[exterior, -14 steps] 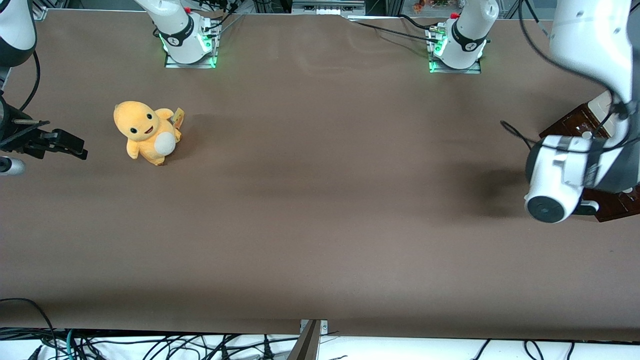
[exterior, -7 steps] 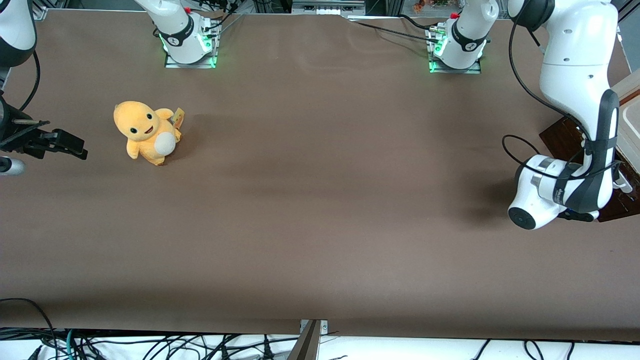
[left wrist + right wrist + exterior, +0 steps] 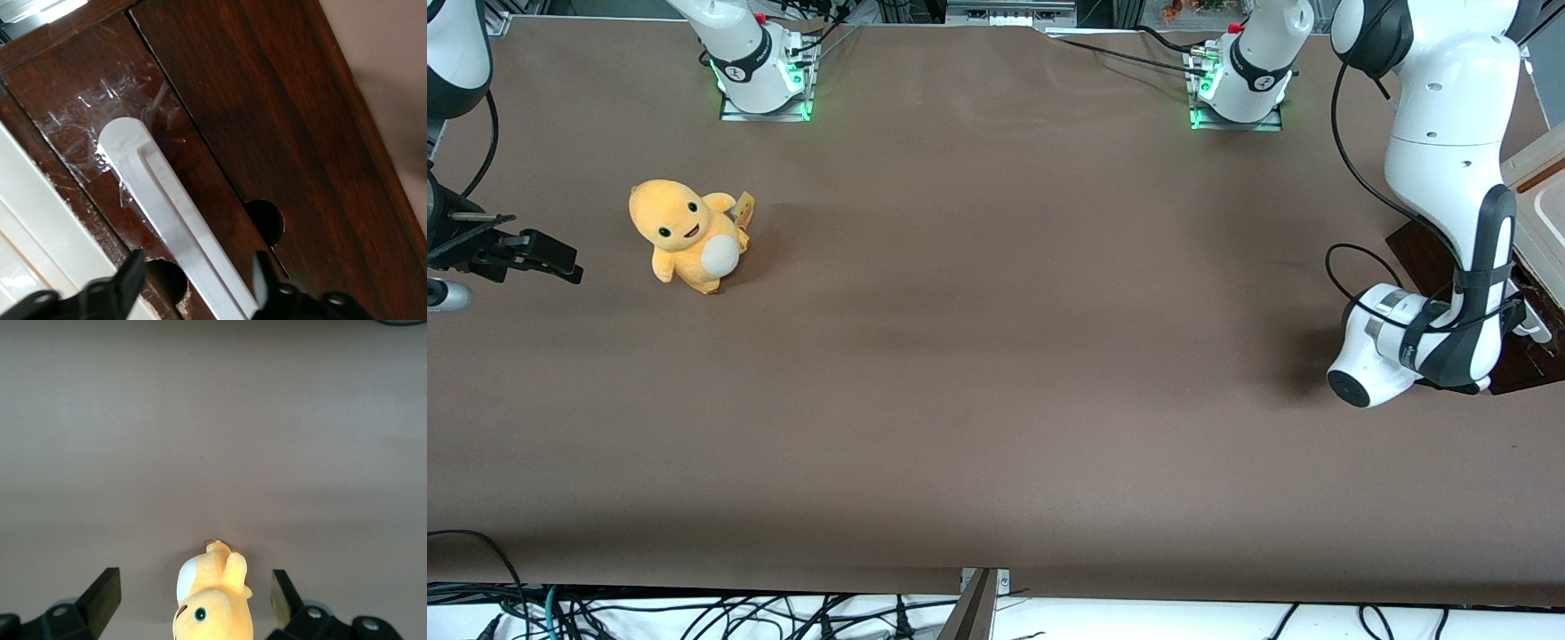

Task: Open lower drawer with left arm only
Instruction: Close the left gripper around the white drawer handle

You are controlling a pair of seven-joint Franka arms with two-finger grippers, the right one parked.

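Observation:
The lower drawer's dark reddish-brown front (image 3: 87, 93) carries a long white bar handle (image 3: 153, 193). My gripper (image 3: 197, 273) is open, with one black finger (image 3: 130, 277) on each side of the handle and close to the wood. In the front view the drawer front (image 3: 1418, 244) shows at the working arm's end of the table. The left arm (image 3: 1449, 151) bends down in front of it. Its white wrist (image 3: 1383, 351) hides the gripper there.
A cream panel with a brown groove (image 3: 1538, 200) stands above the drawer front. An orange plush toy (image 3: 687, 236) sits toward the parked arm's end of the brown table (image 3: 996, 356). Two arm bases (image 3: 1240, 80) stand farthest from the front camera.
The left arm has swung its upper links upright. Its wrist has shifted slightly toward the parked arm's end and nearer the front camera, in front of the drawer.

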